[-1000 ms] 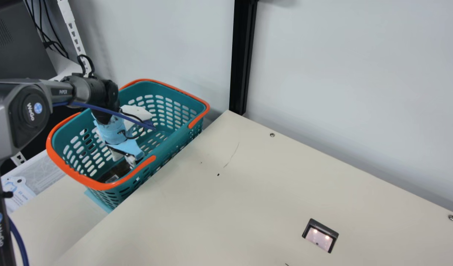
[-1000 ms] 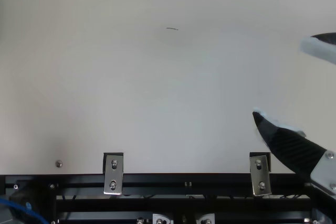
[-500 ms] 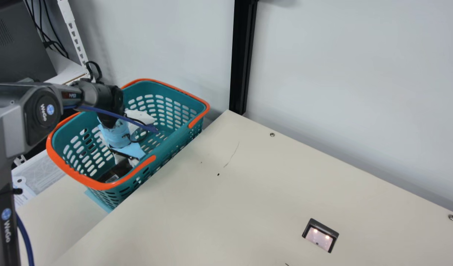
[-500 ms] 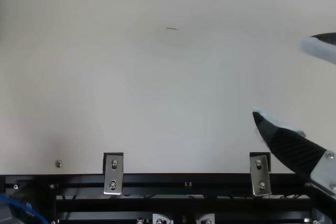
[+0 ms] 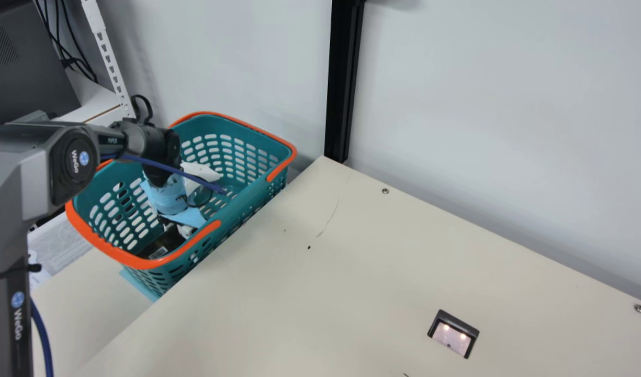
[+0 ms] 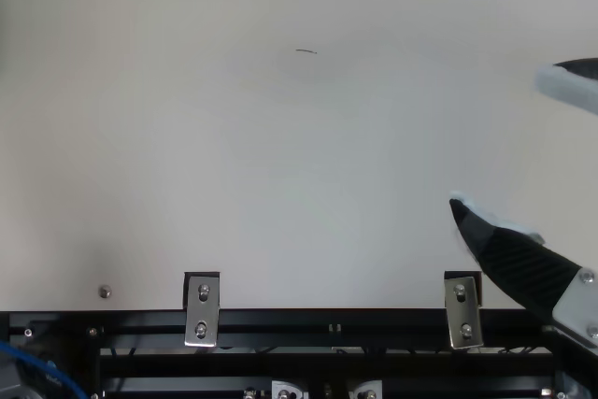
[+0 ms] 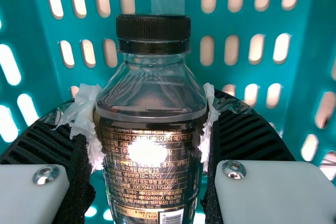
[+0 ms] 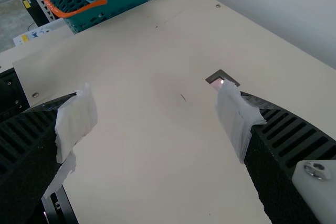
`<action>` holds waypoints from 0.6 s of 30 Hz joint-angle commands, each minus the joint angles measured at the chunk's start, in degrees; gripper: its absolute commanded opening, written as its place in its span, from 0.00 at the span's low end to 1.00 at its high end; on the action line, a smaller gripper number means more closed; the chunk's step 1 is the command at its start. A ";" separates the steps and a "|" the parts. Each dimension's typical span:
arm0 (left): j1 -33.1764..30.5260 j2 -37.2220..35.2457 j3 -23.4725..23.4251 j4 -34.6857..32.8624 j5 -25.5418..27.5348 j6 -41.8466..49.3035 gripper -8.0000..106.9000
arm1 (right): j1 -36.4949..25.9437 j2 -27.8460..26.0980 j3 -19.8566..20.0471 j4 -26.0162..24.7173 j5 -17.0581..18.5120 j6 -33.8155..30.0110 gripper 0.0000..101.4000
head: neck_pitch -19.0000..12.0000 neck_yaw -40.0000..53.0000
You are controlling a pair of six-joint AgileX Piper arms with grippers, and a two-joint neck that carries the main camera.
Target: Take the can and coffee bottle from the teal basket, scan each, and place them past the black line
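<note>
A robot's left gripper [image 5: 178, 227] reaches down inside a teal perforated plastic basket with an orange rim and handles [image 5: 249, 207] at the left of the main view, its jaws closed on a dark coffee bottle with a black ribbed cap and gold-lettered label [image 7: 152, 153]. In the left wrist view, white-wrapped pads [image 7: 90, 124] press against both sides of the bottle, just below its clear shoulder, with the basket's slotted wall behind. The bottle is inside the basket, toward its near end in the main view.

The right gripper [image 6: 497, 140], at the right edge of the top view, holds its jaws wide apart over the cream table [image 6: 234, 156], nothing between them; its black ribbed fingers [image 8: 294, 129] carry white wrapping at the tips.

A small black-framed scanner window [image 5: 452, 337], two lights glowing in it, sits in the tabletop at the lower right of the main view. A black upright post [image 5: 344, 78] stands against the pale wall [image 5: 487, 104] at upper center, beyond the table's corner.
</note>
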 commanded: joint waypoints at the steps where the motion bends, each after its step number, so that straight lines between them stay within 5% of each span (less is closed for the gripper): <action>1: 0.14 -1.36 0.31 -1.49 -0.33 0.49 0.16 | 0.00 0.00 0.00 0.00 0.00 0.00 1.00 | -1.48 0.70; 18: 0.29 -26.98 3.70 -17.29 -7.29 0.01 0.16 | 0.00 0.00 0.00 0.00 0.00 0.00 1.00 | -1.48 0.70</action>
